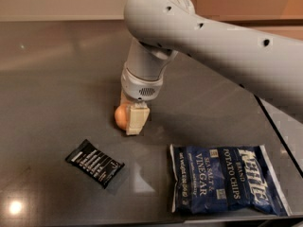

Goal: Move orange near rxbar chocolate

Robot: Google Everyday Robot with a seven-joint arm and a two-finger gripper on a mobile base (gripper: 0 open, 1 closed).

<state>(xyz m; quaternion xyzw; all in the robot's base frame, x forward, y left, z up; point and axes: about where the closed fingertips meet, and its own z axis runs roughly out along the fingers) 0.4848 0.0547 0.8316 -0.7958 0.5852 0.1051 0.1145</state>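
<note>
The orange point(121, 117) sits clamped between the fingers of the gripper point(129, 121), at or just above the dark tabletop point(57, 79), apparently held for carrying rather than rolling. The rxbar chocolate point(94, 163) lies nearer the camera, left of the gripper, close but apart. The Kettle potato chips bag point(227, 178) lies to its right, off the likely path.
</note>
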